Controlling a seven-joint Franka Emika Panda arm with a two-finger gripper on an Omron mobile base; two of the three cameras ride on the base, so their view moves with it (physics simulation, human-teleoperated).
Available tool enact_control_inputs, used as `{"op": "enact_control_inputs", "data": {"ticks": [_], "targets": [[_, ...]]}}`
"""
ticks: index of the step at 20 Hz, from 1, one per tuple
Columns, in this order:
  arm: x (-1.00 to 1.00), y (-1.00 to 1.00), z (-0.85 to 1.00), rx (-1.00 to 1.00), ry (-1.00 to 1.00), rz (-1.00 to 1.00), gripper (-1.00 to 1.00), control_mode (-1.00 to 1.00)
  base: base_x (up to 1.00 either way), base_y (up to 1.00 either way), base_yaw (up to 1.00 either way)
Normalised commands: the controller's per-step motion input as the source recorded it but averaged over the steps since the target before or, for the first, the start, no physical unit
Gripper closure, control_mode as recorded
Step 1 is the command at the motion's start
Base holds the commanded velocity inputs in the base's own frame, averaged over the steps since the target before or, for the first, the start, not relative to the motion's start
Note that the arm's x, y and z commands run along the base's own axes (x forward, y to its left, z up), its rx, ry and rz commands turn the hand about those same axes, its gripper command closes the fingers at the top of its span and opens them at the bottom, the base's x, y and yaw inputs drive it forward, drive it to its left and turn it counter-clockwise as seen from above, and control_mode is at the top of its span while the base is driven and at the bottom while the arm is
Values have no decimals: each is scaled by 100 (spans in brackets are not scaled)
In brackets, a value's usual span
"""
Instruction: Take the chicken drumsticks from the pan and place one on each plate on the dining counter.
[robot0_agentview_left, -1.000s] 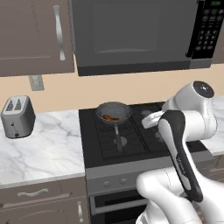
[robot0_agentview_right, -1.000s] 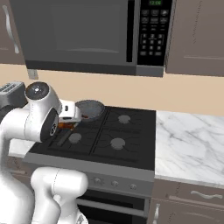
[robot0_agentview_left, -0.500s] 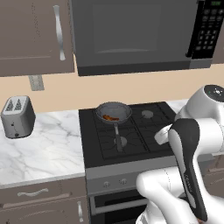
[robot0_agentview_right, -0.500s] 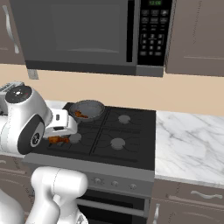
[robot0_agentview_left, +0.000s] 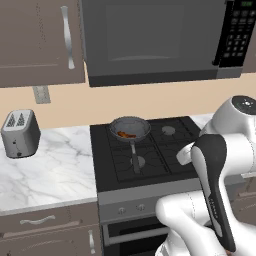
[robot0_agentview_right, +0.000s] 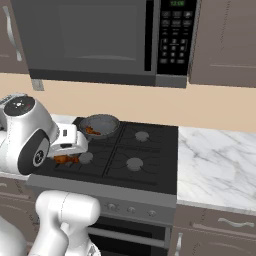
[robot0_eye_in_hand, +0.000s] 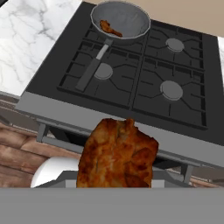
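Observation:
My gripper (robot0_agentview_right: 65, 155) is shut on one orange-brown chicken drumstick (robot0_agentview_right: 61, 160), held up in the air in front of the stove. In the hand view this drumstick (robot0_eye_in_hand: 118, 153) is large at the bottom and hides the fingertips. The pan (robot0_agentview_left: 130, 128) sits on the rear left burner with its handle toward the front, and another drumstick (robot0_agentview_left: 125, 135) lies inside it. From the hand, the pan (robot0_eye_in_hand: 127, 16) with that drumstick (robot0_eye_in_hand: 109, 28) shows far off at the top. The plates and the dining counter are out of view.
The black stove (robot0_agentview_left: 150, 155) has four burners. A toaster (robot0_agentview_left: 20, 134) stands on the marble worktop (robot0_agentview_left: 50, 170) to its left; more worktop (robot0_agentview_right: 215, 160) lies to its right. A microwave (robot0_agentview_left: 155, 40) hangs above the stove.
The hand has drawn back from the pan toward the stove's front edge, carrying the drumstick with it. The pan has stayed in place.

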Motion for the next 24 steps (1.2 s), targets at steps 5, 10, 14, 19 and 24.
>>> {"op": "enact_control_inputs", "data": {"ticks": [5,10,14,19,24], "targets": [[0,0,0,0,0,0,100,100,-3,0,0],[0,0,0,0,0,0,100,100,-52,-6,4],[0,0,0,0,0,0,100,100,-54,-8,58],[0,0,0,0,0,0,100,100,-25,0,98],[0,0,0,0,0,0,100,100,-14,0,100]]}}
